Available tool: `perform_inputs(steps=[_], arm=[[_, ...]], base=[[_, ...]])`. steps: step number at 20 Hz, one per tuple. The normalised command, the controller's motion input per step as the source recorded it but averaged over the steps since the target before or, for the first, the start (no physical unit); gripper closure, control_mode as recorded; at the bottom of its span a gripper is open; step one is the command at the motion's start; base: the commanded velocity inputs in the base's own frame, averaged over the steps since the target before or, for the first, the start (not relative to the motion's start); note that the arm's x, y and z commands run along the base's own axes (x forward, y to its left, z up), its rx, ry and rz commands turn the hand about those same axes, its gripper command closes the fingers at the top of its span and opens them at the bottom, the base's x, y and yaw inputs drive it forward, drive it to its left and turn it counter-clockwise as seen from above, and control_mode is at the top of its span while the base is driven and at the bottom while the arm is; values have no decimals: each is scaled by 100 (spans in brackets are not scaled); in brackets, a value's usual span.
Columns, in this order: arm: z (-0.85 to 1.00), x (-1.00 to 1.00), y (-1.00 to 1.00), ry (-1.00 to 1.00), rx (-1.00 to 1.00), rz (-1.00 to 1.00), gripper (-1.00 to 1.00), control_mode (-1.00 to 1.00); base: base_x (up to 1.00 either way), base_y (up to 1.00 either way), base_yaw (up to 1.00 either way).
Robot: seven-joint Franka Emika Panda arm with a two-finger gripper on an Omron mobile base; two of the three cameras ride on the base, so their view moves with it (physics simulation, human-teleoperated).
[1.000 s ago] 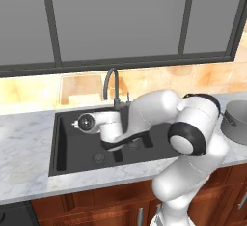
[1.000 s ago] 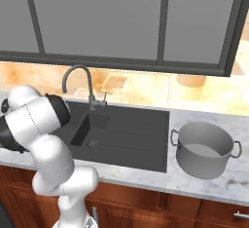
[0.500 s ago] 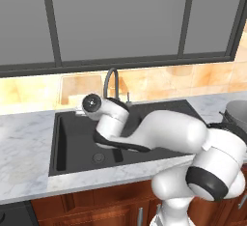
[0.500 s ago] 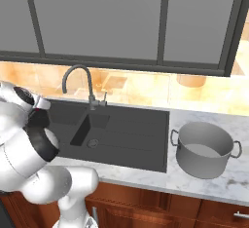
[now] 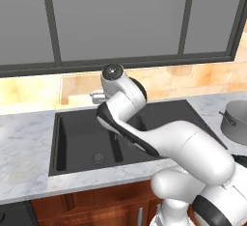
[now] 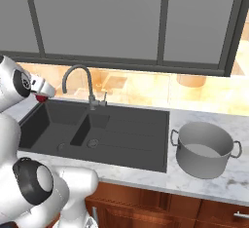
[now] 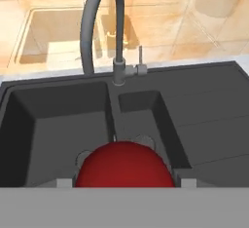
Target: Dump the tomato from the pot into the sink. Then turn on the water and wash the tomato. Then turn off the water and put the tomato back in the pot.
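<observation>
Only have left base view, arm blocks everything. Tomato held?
Observer: Yes. Hand view shows the tomato gripped in the end effector.
Operator: Where is it?
Observer: Right base view puts it raised near the left end of the sink, well off the basin floor.
Operator: Water running?
Observer: No stream shows at the faucet.
Operator: Pot?
Observer: The pot stands upright on the counter right of the sink, with nothing inside.
</observation>
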Motion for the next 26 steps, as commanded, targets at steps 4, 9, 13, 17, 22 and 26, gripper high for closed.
perform_inputs(steps=[4,9,13,17,22,26], arm=[[5,-13,-100,1,-6,0,100,-100],[0,0,-100,8,-3,0,100,-100],[0,0,-100,15,0,-2,100,-100],[0,0,-100,17,0,-5,100,-100],[5,0,-100,15,0,-7,100,-100],[10,0,-100,12,0,-8,100,-100]], base=[[0,0,0],[0,0,0],[0,0,0],[0,0,0],[0,0,0],[0,0,0]])
